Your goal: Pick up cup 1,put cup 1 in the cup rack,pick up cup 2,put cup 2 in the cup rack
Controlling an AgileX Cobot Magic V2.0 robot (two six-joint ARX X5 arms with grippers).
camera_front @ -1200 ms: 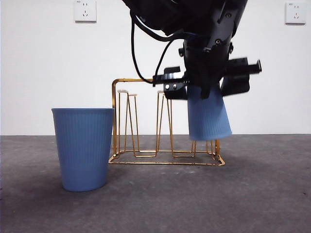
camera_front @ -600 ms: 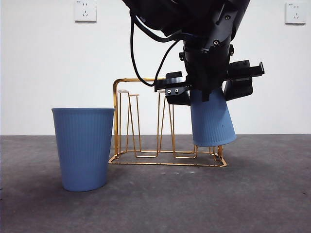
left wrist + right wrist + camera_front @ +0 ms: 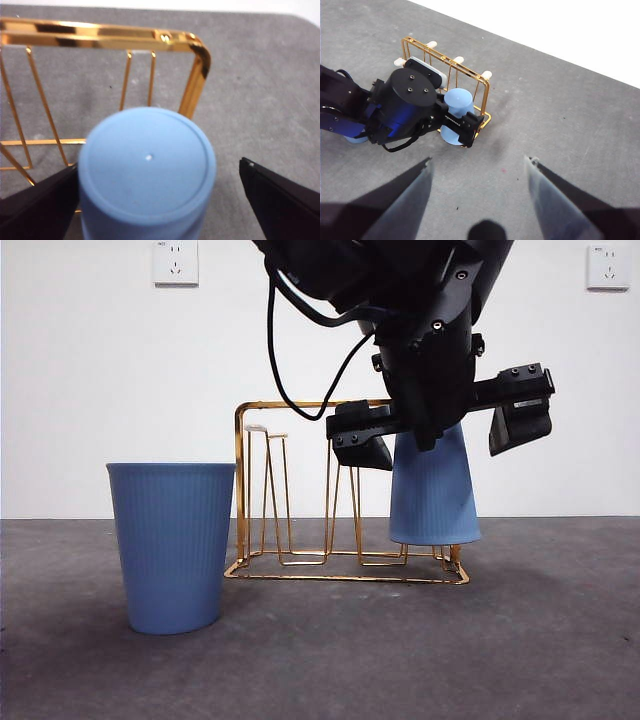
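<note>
Cup 1 (image 3: 433, 495) is a ribbed blue cup, upside down over a prong at the right end of the gold wire cup rack (image 3: 290, 403). My left gripper (image 3: 440, 430) is open and straddles its upturned base. In the left wrist view the cup (image 3: 147, 160) sits between the spread jaws of the left gripper (image 3: 159, 167), one jaw close beside it and the other well apart, with the rack (image 3: 100, 37) behind. Cup 2 (image 3: 172, 540), a matching blue cup, stands upright on the table left of the rack. My right gripper (image 3: 479, 160) is open, high above the table.
Grey table surface (image 3: 520, 640) with a white wall behind and two wall sockets (image 3: 175, 262). The rack's other white-tipped prongs (image 3: 262, 430) stand bare. From the right wrist view the left arm (image 3: 400, 107) lies across the rack's side, with bare table (image 3: 560, 125) beyond.
The left gripper's jaws have spread apart and let go of cup 1. The cup, tilted before, now stands straight over the prong.
</note>
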